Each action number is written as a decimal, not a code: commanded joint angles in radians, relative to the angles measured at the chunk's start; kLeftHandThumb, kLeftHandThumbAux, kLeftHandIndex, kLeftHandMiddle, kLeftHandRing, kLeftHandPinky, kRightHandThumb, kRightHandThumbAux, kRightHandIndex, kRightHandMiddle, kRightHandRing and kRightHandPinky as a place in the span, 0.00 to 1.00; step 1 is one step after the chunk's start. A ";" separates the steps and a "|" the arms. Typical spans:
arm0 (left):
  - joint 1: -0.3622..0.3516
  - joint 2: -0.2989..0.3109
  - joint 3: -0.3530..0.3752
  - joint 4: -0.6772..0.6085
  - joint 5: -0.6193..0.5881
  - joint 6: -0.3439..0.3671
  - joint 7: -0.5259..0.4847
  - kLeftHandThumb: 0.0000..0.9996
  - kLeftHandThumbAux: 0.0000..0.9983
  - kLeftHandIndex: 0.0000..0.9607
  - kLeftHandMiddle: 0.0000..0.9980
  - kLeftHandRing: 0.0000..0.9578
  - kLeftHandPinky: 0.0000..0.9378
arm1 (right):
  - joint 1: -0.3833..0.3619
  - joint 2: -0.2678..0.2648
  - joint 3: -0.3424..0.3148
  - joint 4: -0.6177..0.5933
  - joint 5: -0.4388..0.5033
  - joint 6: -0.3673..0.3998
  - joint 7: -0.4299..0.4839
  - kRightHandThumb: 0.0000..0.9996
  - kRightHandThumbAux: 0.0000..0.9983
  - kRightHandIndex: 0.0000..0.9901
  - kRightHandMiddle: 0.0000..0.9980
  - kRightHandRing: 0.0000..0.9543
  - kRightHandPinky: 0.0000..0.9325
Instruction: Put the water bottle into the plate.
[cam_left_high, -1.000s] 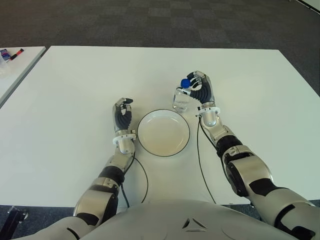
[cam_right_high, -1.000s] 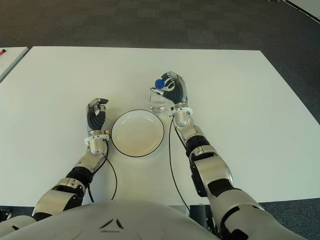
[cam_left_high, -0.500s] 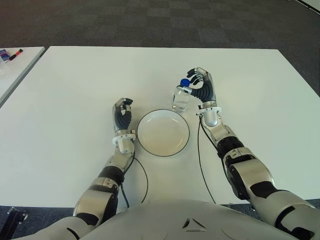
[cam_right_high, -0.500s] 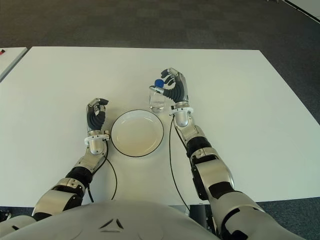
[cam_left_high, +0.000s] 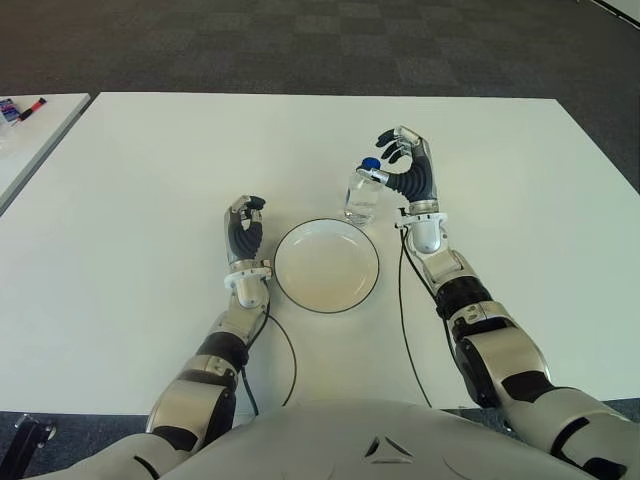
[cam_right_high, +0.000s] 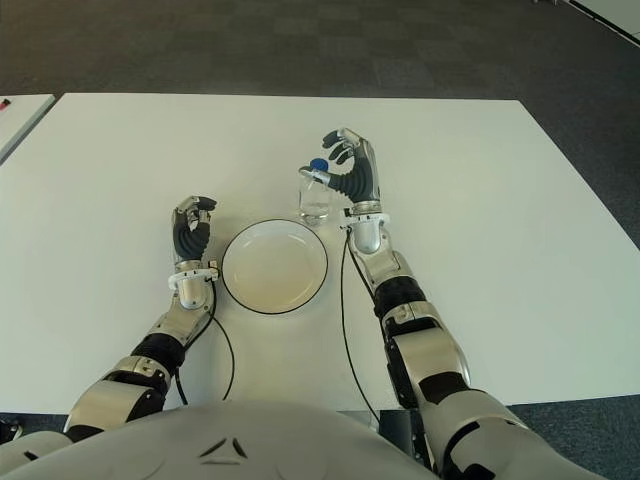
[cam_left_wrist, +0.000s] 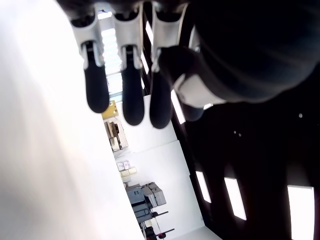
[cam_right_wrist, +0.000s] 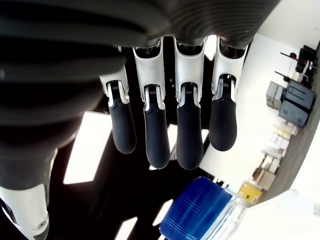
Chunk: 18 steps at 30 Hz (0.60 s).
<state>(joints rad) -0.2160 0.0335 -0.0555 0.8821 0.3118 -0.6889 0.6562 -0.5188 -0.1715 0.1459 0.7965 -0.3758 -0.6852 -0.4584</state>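
A small clear water bottle (cam_left_high: 361, 198) with a blue cap (cam_right_wrist: 200, 210) stands upright on the white table (cam_left_high: 150, 180), just beyond the far right rim of the plate. The white plate (cam_left_high: 326, 266) with a dark rim lies empty between my two hands. My right hand (cam_left_high: 403, 170) is just right of the bottle at cap height, partly closed, its fingers (cam_right_wrist: 185, 130) curled above the cap and apart from it. My left hand (cam_left_high: 245, 228) shows just left of the plate, fingers curled, holding nothing.
A second white table (cam_left_high: 35, 135) stands at the far left, with small items (cam_left_high: 20, 108) on its corner. Thin black cables (cam_left_high: 402, 320) run along both forearms. Dark carpet lies beyond the table's far edge.
My right hand has risen a little: its fingers stayed partly closed and it drew slightly right and away. The bottle now stands free on the table. The left hand has not moved.
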 joint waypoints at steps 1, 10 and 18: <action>0.026 -0.010 0.001 0.017 -0.008 -0.004 -0.018 0.84 0.67 0.46 0.44 0.43 0.46 | 0.021 0.009 -0.011 -0.025 0.016 0.009 0.021 0.84 0.68 0.41 0.49 0.58 0.60; 0.027 -0.007 -0.002 0.015 0.004 0.001 -0.005 0.84 0.67 0.46 0.45 0.43 0.47 | 0.035 0.014 -0.019 -0.053 0.022 0.039 0.047 0.84 0.68 0.41 0.49 0.58 0.60; 0.022 -0.008 -0.003 0.020 0.008 -0.003 -0.001 0.84 0.67 0.47 0.44 0.44 0.47 | 0.019 0.017 -0.014 -0.023 0.013 0.052 0.053 0.83 0.69 0.40 0.50 0.59 0.62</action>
<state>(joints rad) -0.2155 0.0324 -0.0555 0.8814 0.3144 -0.6893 0.6545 -0.5038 -0.1606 0.1320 0.7503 -0.3582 -0.6587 -0.4131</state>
